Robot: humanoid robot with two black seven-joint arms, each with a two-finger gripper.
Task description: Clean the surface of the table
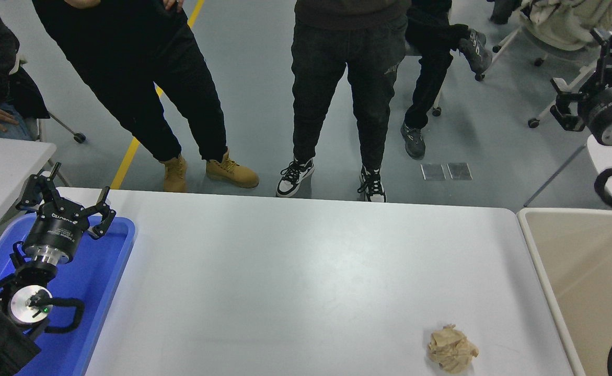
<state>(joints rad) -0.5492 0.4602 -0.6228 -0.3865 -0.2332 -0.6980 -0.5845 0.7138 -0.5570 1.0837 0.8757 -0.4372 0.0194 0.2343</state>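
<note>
The table surface [306,271] is a wide white top with rounded corners. A crumpled tan paper ball [452,349] lies on it near the front right. My right gripper [580,67] hangs high at the right edge, above the floor beyond the table, far from the ball, and it looks open with nothing held. My left gripper [70,196] is parked at the lower left over a blue tray [102,282], open and empty.
A beige bin [588,271] stands against the table's right end. A smaller white table [2,162] sits at the left. Several people stand or sit at the far side, shoes close to the table's far edge. A wheeled chair [562,31] is at top right.
</note>
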